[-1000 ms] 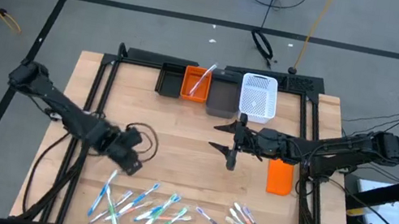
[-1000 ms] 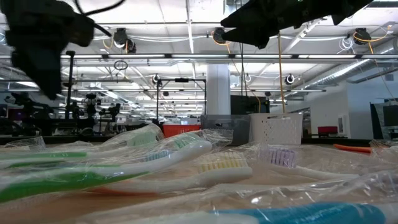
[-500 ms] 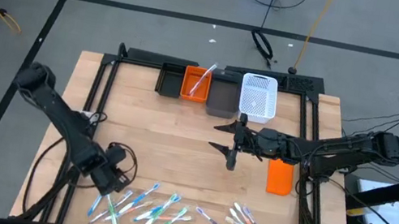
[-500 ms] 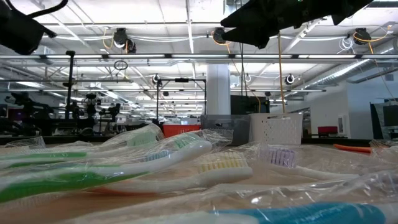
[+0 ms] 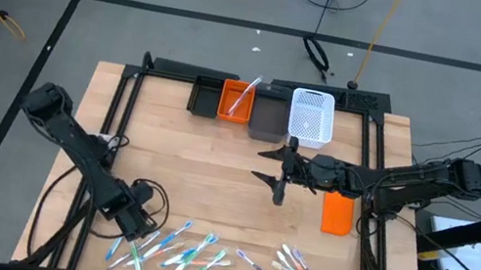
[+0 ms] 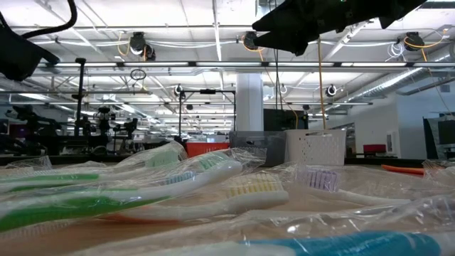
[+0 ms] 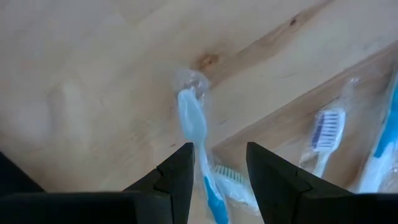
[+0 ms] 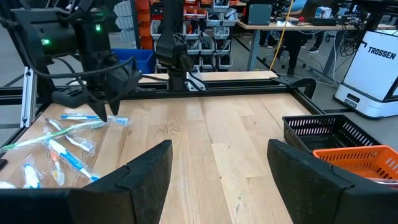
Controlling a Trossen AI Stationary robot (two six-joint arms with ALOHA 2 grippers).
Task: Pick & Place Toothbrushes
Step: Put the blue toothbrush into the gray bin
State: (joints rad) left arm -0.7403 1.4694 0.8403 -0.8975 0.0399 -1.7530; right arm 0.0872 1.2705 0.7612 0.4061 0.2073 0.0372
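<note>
Left gripper (image 5: pixel 143 227) lowered at left end of toothbrushes (image 5: pixel 199 255), scattered along near edge of surface (image 5: pixel 194 172). Jaws part open, straddling blue-handled wrapped toothbrush (image 7: pixel 198 146), not yet closed, apparently lined up for grasp. Right gripper (image 5: pixel 275 173) parked mid-surface near white basket (image 5: pixel 311 118), jaws wide, empty.

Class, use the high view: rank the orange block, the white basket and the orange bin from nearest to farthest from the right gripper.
Measured from the right gripper, at the table's middle:
1. White basket, just beyond it at the table's far edge.
2. Orange block, on its right, toward the near edge; close to the basket's distance, so this order is tentative.
3. Orange bin, far edge, to its left.
</note>
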